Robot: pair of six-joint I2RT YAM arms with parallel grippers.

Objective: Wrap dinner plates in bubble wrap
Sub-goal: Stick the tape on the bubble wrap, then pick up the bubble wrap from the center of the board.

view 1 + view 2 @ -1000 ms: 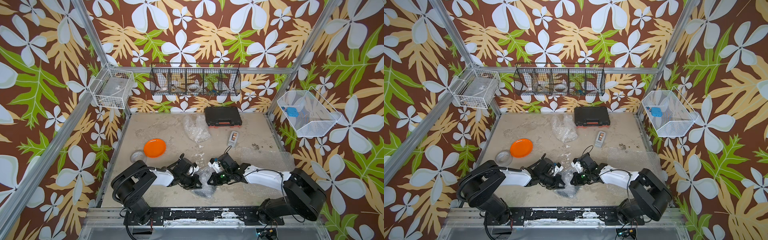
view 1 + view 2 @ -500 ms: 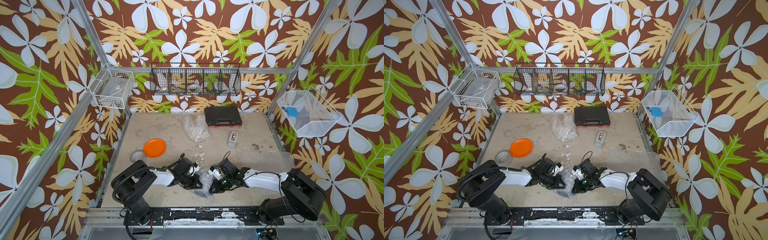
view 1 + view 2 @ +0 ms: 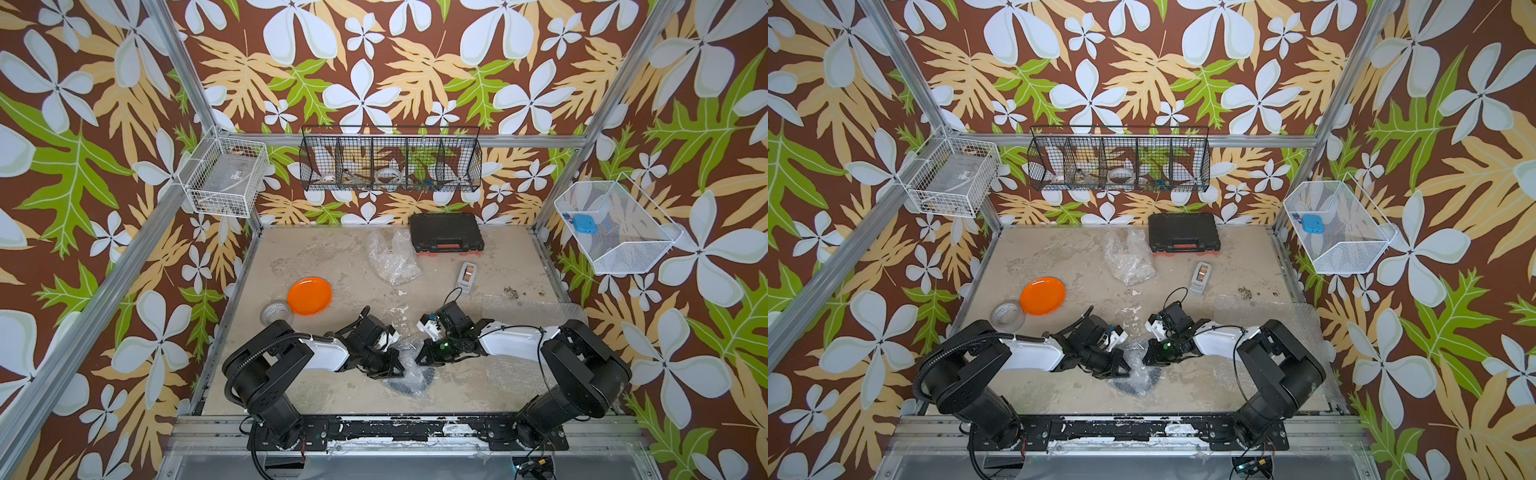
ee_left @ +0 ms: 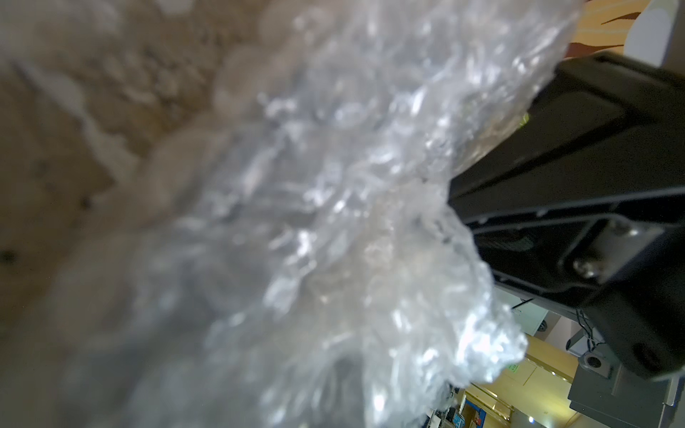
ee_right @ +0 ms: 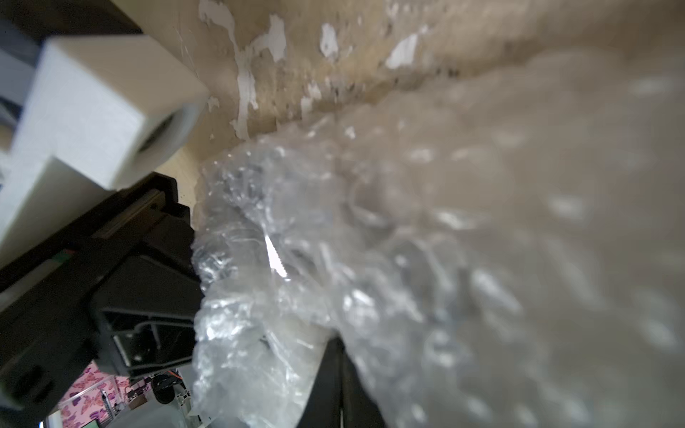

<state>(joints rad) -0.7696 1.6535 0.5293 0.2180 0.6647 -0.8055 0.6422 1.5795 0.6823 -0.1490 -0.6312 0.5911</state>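
Your 2 hands meet low over the near middle of the surface (image 3: pixel 478 374), tips facing each other across a bundle of bubble wrap (image 3: pixel 409 368). The left hand (image 3: pixel 390 365) is pressed together with the wrap bunched at its tips, pinching the bundle's left edge. The right hand (image 3: pixel 422 358) is pressed together as well and pinches the opposite edge. In both wrist views the crinkled plastic fills most of the picture and hides part of each hand's own fingers.

A black plate (image 3: pixel 411 384) lies on the surface under that wrap. Its dark rim shows through the plastic on the side nearest you in both top views.

The orange plate (image 3: pixel 309 296) sits bare, well to the left and further back, just beside a roll of clear tape (image 3: pixel 276 313). A second, crumpled piece of wrap (image 3: pixel 392 257) lies near the back, next to a black case (image 3: pixel 446 232). A flat sheet (image 3: pixel 536 309) is spread along the right side behind the right arm.
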